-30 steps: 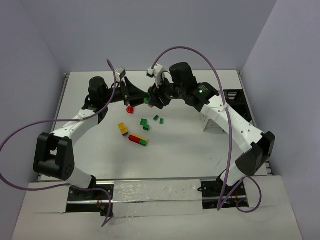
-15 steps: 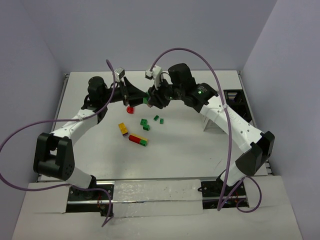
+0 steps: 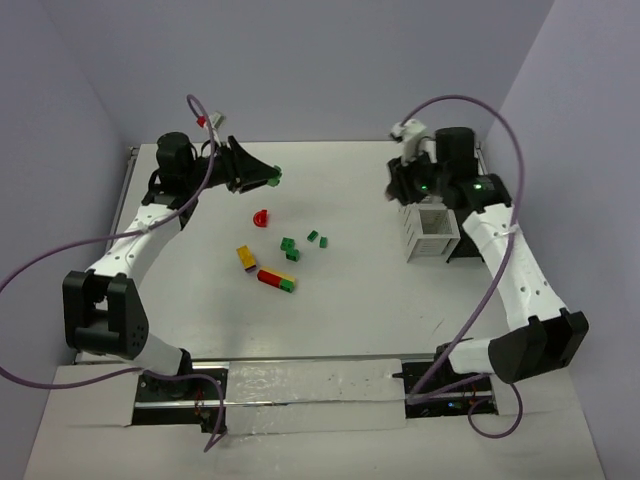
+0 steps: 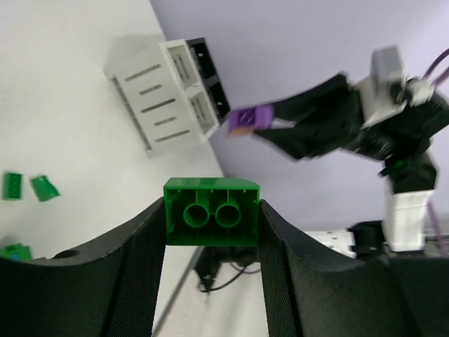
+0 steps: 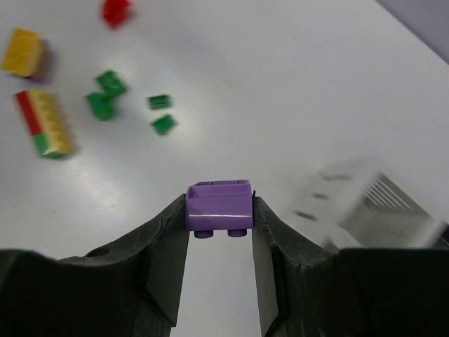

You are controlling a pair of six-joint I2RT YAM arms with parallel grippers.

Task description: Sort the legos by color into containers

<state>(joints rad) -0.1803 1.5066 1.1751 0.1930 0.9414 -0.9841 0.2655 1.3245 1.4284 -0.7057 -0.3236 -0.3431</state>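
My left gripper (image 3: 268, 181) is shut on a green lego (image 4: 212, 212) and holds it in the air over the back left of the table. My right gripper (image 3: 394, 189) is shut on a purple lego (image 5: 219, 206), held in the air just left of the white slatted box (image 3: 432, 233). The purple lego also shows in the left wrist view (image 4: 249, 117). The black tray (image 4: 208, 67) sits just right of the white box (image 4: 168, 98). A red lego (image 3: 261, 216), a yellow lego (image 3: 245, 257), a red-yellow-green stack (image 3: 277, 280) and small green legos (image 3: 289, 247) lie mid-table.
In the right wrist view the loose legos lie at the upper left: red (image 5: 116, 10), yellow (image 5: 21, 50), the stack (image 5: 45, 123), greens (image 5: 105, 91). The white box (image 5: 372, 203) is blurred at the right. Walls close the table on three sides.
The two grippers were together over the table's middle near the red lego. Now they are apart: the left moved back-left with the green lego, the right swung right to the white box.
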